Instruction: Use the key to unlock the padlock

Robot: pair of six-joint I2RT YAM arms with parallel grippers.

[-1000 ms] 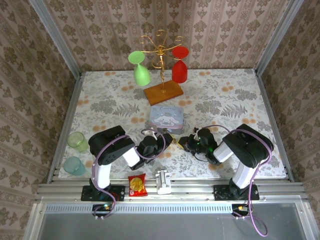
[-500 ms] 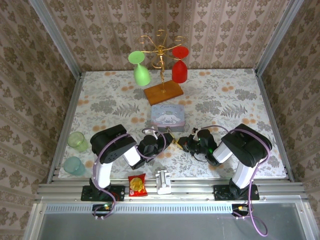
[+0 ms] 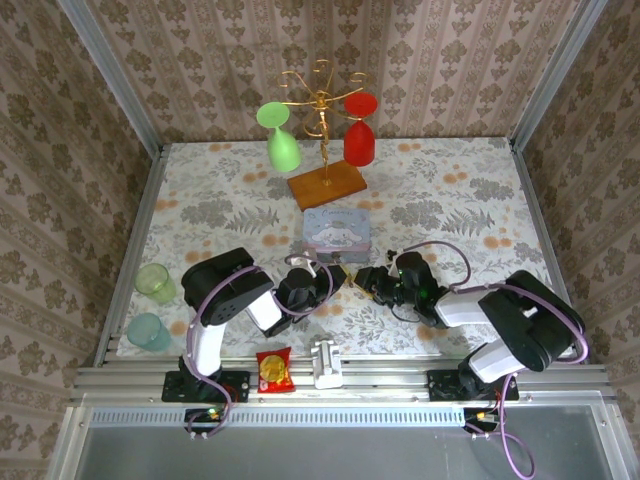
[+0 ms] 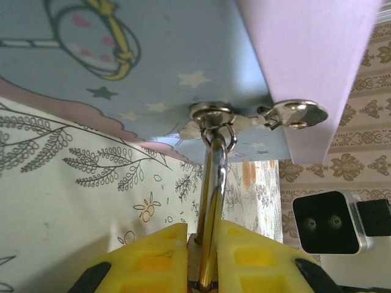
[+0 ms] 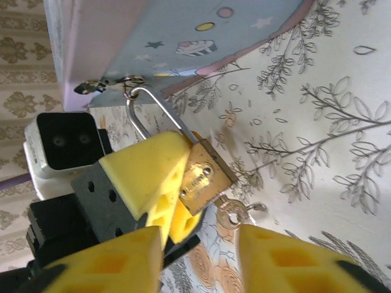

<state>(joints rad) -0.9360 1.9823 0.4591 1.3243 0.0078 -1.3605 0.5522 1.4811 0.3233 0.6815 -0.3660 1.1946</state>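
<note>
Right, top view first: both arms reach in low toward the tin [image 3: 336, 232]. The left gripper [image 3: 322, 283] and right gripper [image 3: 368, 284] sit nose to nose just in front of it, with the padlock [image 3: 341, 275] a small speck between them.

Over to the left wrist: its yellow pads [image 4: 153, 253] are clenched on the padlock, the brass body pinched edge-on. The shackle [image 4: 211, 177] runs straight up to the hasp [image 4: 211, 113] on the tin's front.

Right wrist now: the right gripper's fingers [image 5: 293, 262] stand apart, released, with nothing gripped between them. Just beyond them the padlock is tilted, its shackle hooked through the hasp and its body held in the left gripper's pads. The key [image 5: 234, 213] sticks out of the padlock's bottom end, clear of the right fingers.
</note>
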